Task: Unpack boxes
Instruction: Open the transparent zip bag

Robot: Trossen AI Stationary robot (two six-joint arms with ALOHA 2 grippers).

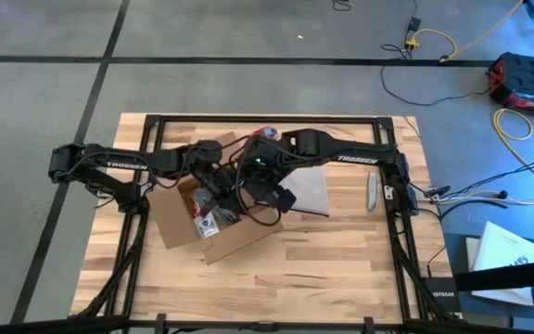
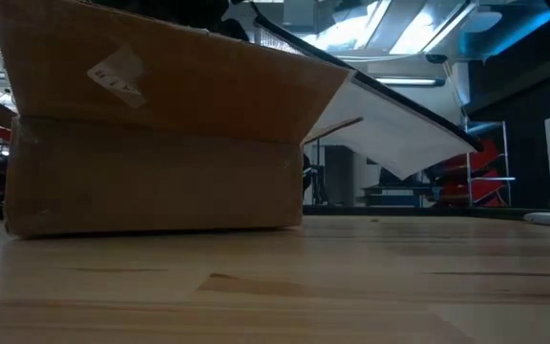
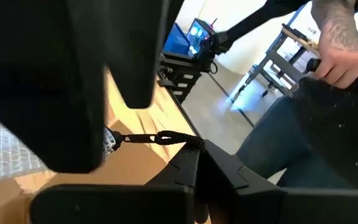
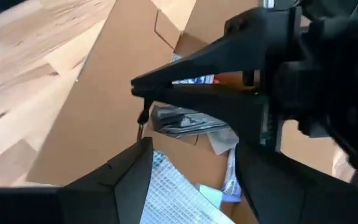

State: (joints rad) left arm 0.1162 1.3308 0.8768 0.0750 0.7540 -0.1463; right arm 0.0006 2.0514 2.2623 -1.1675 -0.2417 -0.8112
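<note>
**Both arms over the open box — contents not yet all out**

You have the cardboard box (image 1: 213, 221) sitting on the table (image 1: 341, 250) left of centre, nearer the back edge than the front, flaps thrown open. Both arms meet above it. The right gripper (image 4: 191, 180) hangs over the box's interior with its fingers spread; in its wrist view a clear silvery plastic bag (image 4: 182, 121) lies crumpled in the box just ahead of the fingertips, with a small red-and-blue object (image 4: 197, 79) beyond it. A silvery mesh pouch sits between those fingers.

The left gripper (image 1: 213, 181) is over the middle of the box, jaws pressed together. It holds the pouch by its zipper cord — the arms cover that spot from above.

Step in hand, as it reads: taking hold of the pouch with the right gripper while the left holds its cord. The next move calls for closing the right fingers on the raised pouch without catching the box wall, then lifting clear of the left arm.

Around the work:
- the grey pouch hangs above the table just right of the box, partly under the right arm
- a small grey tool (image 1: 372, 192) lies near the table's right edge
- a person's hand (image 3: 340, 50) shows beyond the table in the left wrist view — keep it clear of the arms

The left arm crosses directly over the right gripper's view, so the lift path is tight.
</note>
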